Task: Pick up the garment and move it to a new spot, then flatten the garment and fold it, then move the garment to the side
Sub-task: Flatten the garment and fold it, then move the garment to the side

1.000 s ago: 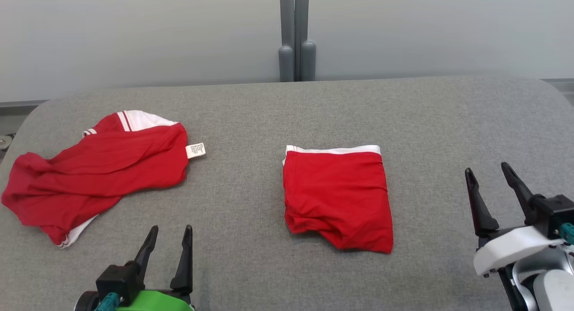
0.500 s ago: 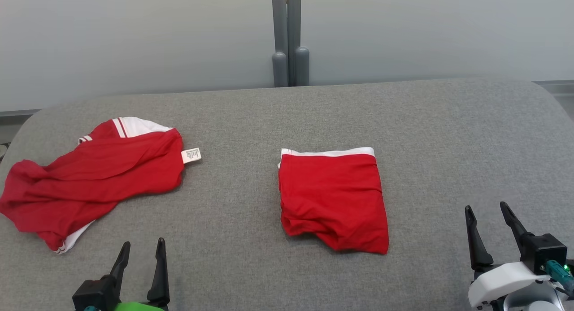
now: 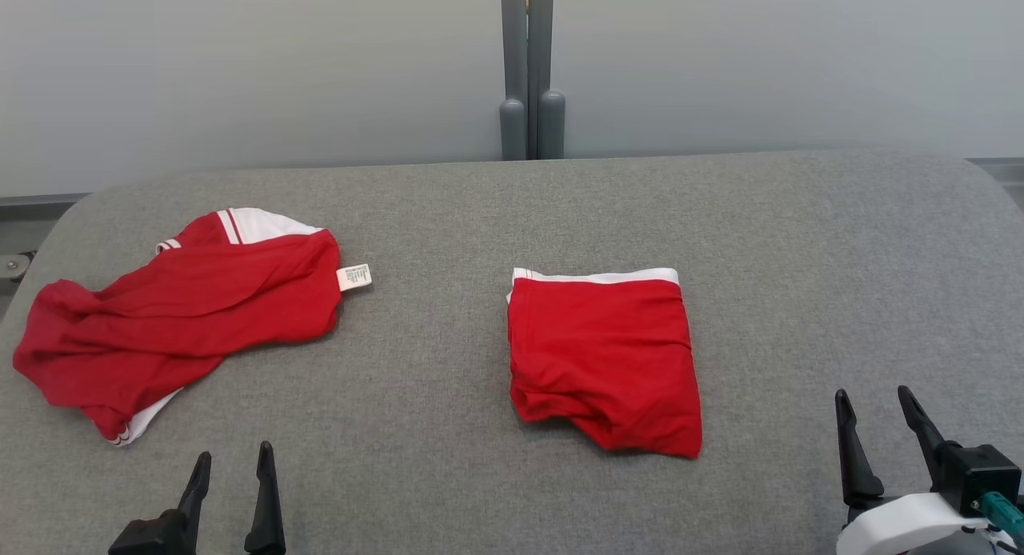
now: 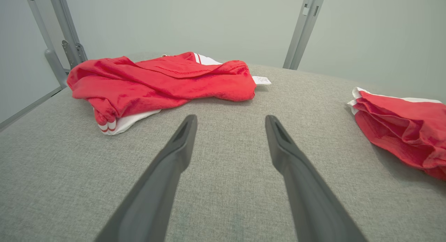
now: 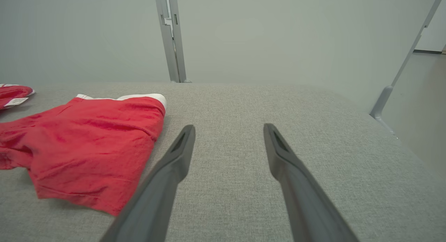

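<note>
The left hand (image 3: 234,453) is showing at the lower left of the head view, its two dark fingers standing wide apart and gripping nothing; the right hand (image 3: 872,393) is sitting at the lower right, its fingers likewise spread to the full and empty; both are poised over bare grey bench (image 3: 448,211), neither one holding any cloth; the folded garment (image 3: 606,359), red with a white waistband along its far edge, is lying near the middle of the bench, its near edge a little rumpled and slanting down to the right; it is lying between the two hands, nearer the right one yet apart from it; the loose garment (image 3: 176,315), also red with white striped trim, is sprawling in a crumpled heap at the left side of the bench, well apart from the folded one; its white label (image 3: 354,277) is poking out at the right end and resting on the bench; in the left wrist view the left hand's fingers are pointing at the stretch of bench just short of the loose garment (image 4: 160,81), with the folded one showing at the right edge; in the right wrist view the folded garment (image 5: 87,144) is lying to the left of the right hand's fingers, outside the gap between them; a grey post (image 3: 528,67) is rising behind the bench against a pale wall (image 3: 240,67).
</note>
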